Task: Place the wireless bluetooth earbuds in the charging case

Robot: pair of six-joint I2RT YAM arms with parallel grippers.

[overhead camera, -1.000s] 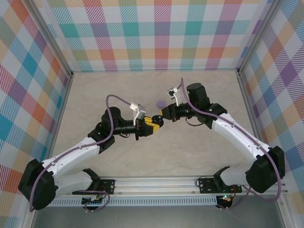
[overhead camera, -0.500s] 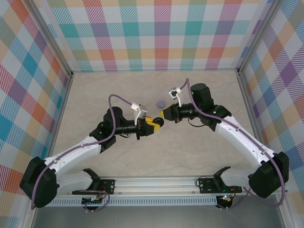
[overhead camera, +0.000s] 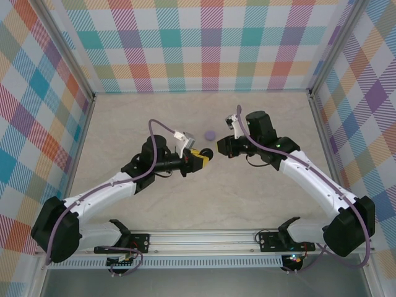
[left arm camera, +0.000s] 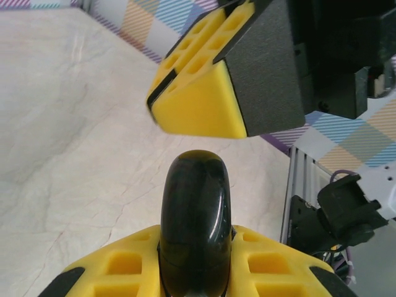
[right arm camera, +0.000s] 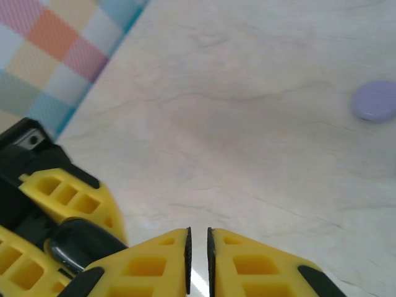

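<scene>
Starting at the left, the white-and-black left arm (overhead camera: 99,195) reaches from its base on the near aluminium rail (overhead camera: 204,238) diagonally toward the middle of the pale marbled counter (overhead camera: 142,117). A purple cable loops above its wrist. Its tool, the left tool (overhead camera: 200,155), has yellow honeycomb fingers (left arm camera: 130,263) clamped on a glossy black round puck (left arm camera: 195,216). The left wrist view shows this puck edge-on, standing upright out of the fingers, held off the counter. Whether the black puck is the charging case cannot be told; no seam or lid can be made out on it. From above, the puck (overhead camera: 206,153) sticks out past the fingertips, pointing at the opposite arm.

Slightly beyond and to the right of that grip, a flat round lavender puck (overhead camera: 210,134) lies alone on the counter, apart from both tools. In the right wrist view it sits at the upper right (right arm camera: 374,101), well clear of the fingers.

Further right, the right tool (overhead camera: 221,147) faces the left tool tip to tip, just beside the black puck without touching it. Its yellow fingers (right arm camera: 253,266) are closed down to a hairline slit with nothing between them. In the left wrist view the same tool (left arm camera: 201,99) hangs directly above the puck, a clear gap separating them. The right wrist view shows the left tool (right arm camera: 55,238) and its puck at the lower left corner.

The right arm (overhead camera: 309,179) runs back to its base at the right end of the rail. Checked pastel walls (overhead camera: 185,43) enclose the counter on three sides.
</scene>
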